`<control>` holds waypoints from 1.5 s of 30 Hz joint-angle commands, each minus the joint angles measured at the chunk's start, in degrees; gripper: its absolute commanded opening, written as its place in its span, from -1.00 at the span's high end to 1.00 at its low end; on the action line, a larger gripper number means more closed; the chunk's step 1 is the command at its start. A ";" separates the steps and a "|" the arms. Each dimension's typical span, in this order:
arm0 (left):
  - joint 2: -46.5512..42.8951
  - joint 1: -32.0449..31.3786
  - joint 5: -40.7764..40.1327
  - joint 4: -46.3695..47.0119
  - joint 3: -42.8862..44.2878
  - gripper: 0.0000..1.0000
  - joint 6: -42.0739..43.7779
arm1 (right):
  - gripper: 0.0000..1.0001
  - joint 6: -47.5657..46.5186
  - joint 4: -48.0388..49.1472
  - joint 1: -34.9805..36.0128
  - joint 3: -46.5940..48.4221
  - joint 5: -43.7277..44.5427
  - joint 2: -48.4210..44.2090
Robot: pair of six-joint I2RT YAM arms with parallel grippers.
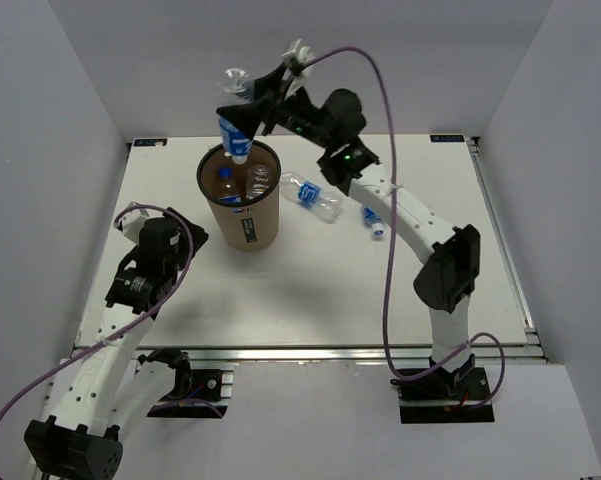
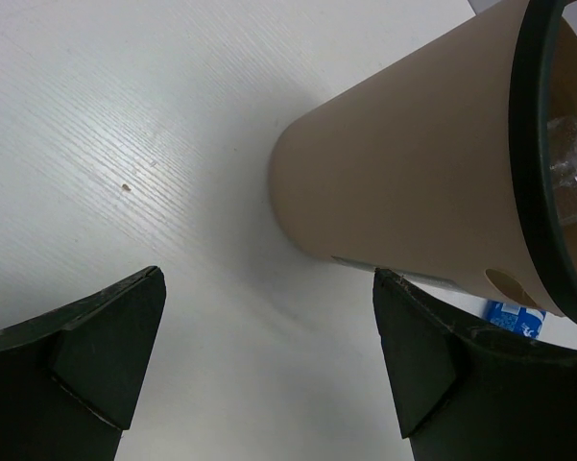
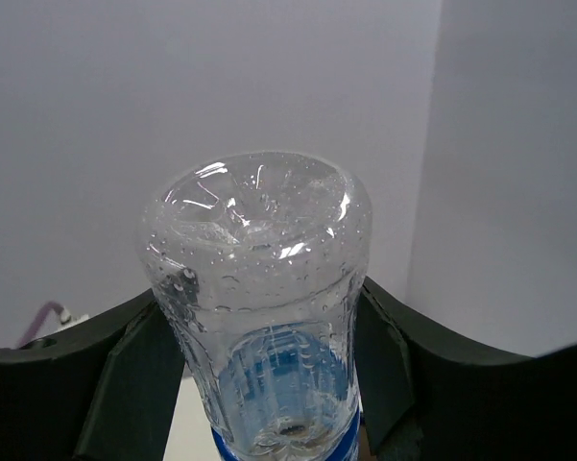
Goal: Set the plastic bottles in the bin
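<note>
The tan bin (image 1: 242, 213) stands at the back left of the table, with two bottles (image 1: 243, 180) inside it. My right gripper (image 1: 242, 108) is shut on a clear bottle (image 1: 235, 118) with a blue label, held cap down over the bin's mouth; in the right wrist view the bottle's base (image 3: 259, 250) sits between the two fingers. Two more bottles lie on the table right of the bin: one (image 1: 311, 194) near it, one (image 1: 372, 219) partly under the right arm. My left gripper (image 1: 132, 218) is open and empty, left of the bin (image 2: 413, 182).
The white table (image 1: 310, 290) is walled by grey panels at the back and sides. The right arm's purple cable (image 1: 385, 170) arcs over the table's middle. The left arm (image 1: 140, 285) reaches in from the near left corner.
</note>
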 commanded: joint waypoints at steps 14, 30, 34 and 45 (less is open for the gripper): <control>-2.38 -0.15 -0.52 -1.64 1.24 -0.96 0.57 | -0.79 -14.35 -4.09 6.91 -11.46 2.72 -3.36; 1.83 -0.24 -2.37 0.56 0.72 -0.96 0.39 | -0.79 -5.99 -28.71 -16.46 -25.96 24.23 -15.25; 3.15 -0.15 -3.68 -0.40 0.98 -0.96 0.48 | -0.79 -9.78 -42.05 -19.54 -19.91 39.35 -6.39; 3.77 -0.15 -7.72 -4.36 2.04 -0.96 -0.92 | -0.79 -9.26 -62.91 -23.15 8.40 47.47 23.07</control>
